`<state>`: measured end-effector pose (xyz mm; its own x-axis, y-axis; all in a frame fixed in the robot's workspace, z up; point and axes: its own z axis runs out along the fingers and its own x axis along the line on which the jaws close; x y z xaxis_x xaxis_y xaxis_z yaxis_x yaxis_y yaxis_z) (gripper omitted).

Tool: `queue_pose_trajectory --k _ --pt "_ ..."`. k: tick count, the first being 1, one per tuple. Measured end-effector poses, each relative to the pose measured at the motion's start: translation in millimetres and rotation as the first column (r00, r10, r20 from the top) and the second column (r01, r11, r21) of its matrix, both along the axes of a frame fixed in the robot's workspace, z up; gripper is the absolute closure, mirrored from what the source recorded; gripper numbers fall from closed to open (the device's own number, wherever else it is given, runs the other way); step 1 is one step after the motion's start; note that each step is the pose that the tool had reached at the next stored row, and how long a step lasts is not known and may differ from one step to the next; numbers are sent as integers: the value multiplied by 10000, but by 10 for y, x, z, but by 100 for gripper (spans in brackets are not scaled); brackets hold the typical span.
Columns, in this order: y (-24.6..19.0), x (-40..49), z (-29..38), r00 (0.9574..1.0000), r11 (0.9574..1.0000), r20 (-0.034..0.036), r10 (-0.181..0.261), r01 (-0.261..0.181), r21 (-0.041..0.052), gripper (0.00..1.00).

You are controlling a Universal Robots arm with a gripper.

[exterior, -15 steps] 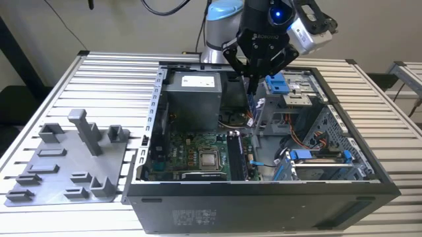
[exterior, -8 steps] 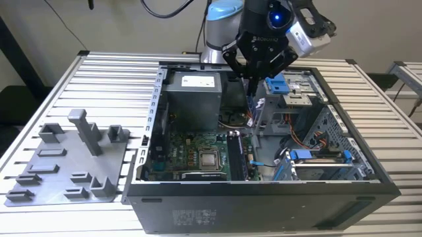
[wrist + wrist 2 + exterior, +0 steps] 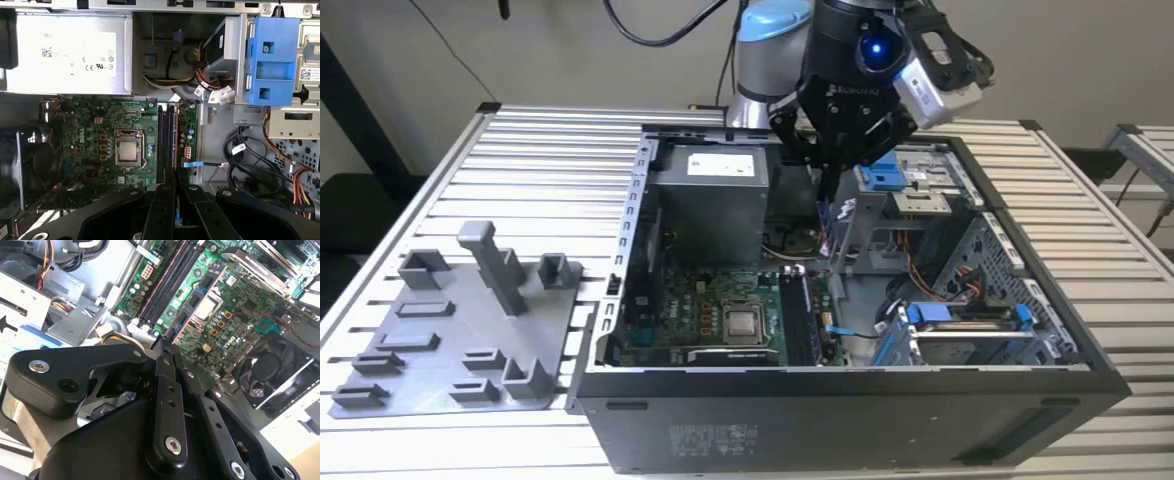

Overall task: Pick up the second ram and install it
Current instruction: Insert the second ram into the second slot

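My gripper [image 3: 829,165] hangs over the open computer case [image 3: 627,260], shut on the second ram [image 3: 826,200], a thin dark stick that points down from the fingertips. In the second wrist view the ram [image 3: 196,301] runs out from the closed fingers [image 3: 165,390] over the green motherboard [image 3: 240,300]. The first wrist view shows it edge-on [image 3: 176,181] between the fingers [image 3: 161,210], above and near the long dark memory slots [image 3: 166,140] beside the processor socket [image 3: 128,147]. The stick is held clear above the board, touching nothing else.
The case holds a grey power supply [image 3: 710,195], a blue-tabbed drive cage [image 3: 901,185], loose cables [image 3: 250,160] and a black fan [image 3: 272,367]. A grey fixture plate [image 3: 460,330] with upright pegs lies on the slatted table at the exterior view's left.
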<state>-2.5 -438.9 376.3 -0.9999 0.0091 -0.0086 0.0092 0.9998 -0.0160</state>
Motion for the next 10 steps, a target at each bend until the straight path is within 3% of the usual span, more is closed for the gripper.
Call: queue_pose_trajectory --k 10 --pt "0 0 -133 10000 10000 -33 -33 33 -35 87"
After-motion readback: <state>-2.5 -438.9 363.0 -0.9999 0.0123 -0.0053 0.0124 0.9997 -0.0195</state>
